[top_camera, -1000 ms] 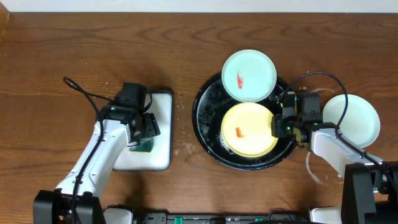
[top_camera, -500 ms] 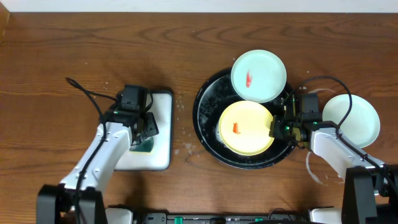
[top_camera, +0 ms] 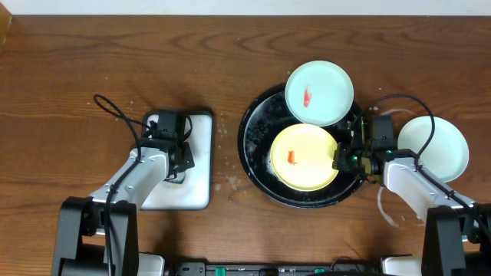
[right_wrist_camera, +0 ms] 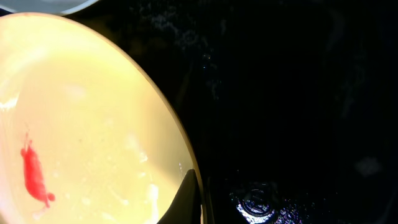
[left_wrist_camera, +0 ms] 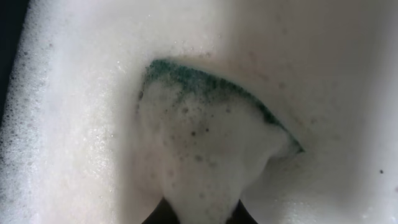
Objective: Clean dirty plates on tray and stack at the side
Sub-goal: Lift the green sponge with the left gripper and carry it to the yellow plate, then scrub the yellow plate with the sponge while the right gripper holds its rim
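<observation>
The yellow plate [top_camera: 304, 157] lies in the black tray [top_camera: 253, 146], a red smear on its left half. My right gripper [top_camera: 341, 159] is shut on this plate's right rim; in the right wrist view one dark finger [right_wrist_camera: 186, 199] lies on the yellow plate [right_wrist_camera: 93, 124]. A mint plate [top_camera: 319, 93] with a red smear rests over the tray's back rim. A second mint plate [top_camera: 433, 147] sits on the table to the right. My left gripper [top_camera: 175, 170] is shut on a foamy green sponge [left_wrist_camera: 205, 149].
The sponge lies in a white rectangular tray [top_camera: 196, 153] full of suds, left of the black tray. Water drops dot the wood between the two trays. Cables loop from both arms. The black tray's bottom [right_wrist_camera: 298, 93] is wet.
My left gripper went from open to shut on the sponge. The mint plate on the tray's rim slid a little to the right. The yellow plate shifted slightly left.
</observation>
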Controlling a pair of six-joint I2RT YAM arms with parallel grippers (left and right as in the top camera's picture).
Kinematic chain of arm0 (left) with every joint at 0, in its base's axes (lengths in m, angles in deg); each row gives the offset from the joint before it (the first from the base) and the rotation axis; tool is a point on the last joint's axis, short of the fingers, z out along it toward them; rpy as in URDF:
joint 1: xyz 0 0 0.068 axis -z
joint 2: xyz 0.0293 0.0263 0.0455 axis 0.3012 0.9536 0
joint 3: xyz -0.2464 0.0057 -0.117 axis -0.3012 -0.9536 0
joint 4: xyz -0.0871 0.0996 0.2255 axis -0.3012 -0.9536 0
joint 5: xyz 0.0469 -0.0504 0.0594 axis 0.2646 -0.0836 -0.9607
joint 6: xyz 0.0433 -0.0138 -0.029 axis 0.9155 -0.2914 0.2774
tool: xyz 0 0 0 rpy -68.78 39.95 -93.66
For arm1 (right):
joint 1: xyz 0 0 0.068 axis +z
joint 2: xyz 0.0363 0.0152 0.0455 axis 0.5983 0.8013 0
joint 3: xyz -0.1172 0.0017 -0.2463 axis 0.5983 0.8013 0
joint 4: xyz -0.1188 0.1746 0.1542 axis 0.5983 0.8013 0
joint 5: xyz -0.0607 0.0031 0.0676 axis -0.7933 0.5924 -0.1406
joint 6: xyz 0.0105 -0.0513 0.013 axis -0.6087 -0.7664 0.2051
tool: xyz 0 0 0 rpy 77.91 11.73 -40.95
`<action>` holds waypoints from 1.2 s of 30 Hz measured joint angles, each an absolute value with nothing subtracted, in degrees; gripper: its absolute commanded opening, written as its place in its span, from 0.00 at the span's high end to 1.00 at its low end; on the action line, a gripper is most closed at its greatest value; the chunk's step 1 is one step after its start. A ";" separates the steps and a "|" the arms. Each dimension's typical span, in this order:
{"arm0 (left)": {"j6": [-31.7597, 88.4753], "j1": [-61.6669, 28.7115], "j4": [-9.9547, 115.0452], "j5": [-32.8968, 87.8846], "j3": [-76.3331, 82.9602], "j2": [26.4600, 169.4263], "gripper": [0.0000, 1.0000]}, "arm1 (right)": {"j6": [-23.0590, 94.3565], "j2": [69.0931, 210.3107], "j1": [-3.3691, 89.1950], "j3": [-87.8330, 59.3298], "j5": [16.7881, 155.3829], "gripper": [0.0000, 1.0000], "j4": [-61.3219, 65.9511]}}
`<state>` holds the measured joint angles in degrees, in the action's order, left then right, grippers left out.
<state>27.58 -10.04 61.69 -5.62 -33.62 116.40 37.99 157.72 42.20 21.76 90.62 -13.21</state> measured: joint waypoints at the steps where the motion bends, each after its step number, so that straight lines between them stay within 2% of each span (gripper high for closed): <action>1: 27.60 -10.04 61.63 -5.62 -33.62 116.38 0.93 | 37.99 157.70 42.20 21.76 90.62 0.99 -13.19; 5: 28.08 -10.08 58.04 -5.42 -32.64 115.83 0.93 | 37.99 157.68 42.20 21.76 90.58 0.99 -13.17; 11: 29.13 -9.36 43.18 -3.08 -25.84 112.60 0.93 | 37.97 157.68 42.20 21.76 90.51 0.99 -13.13; 15: 29.37 -6.63 41.34 0.63 -19.02 109.56 0.92 | 37.73 157.68 42.20 21.76 90.51 0.99 -13.13; 21: 27.25 2.92 50.61 10.55 -15.77 108.18 0.94 | 37.64 157.66 42.20 21.76 90.49 0.99 -13.08; 26: 21.42 12.76 61.80 13.86 -15.72 111.37 0.93 | 37.64 157.64 42.20 21.76 90.49 0.99 -12.93; 31: 14.01 21.21 73.58 15.01 -15.61 119.24 0.92 | 37.64 157.57 42.20 21.76 90.45 0.99 -12.71; 36: 7.21 26.18 79.53 15.43 -15.59 129.76 0.92 | 37.64 157.53 42.20 21.76 90.45 0.99 -12.71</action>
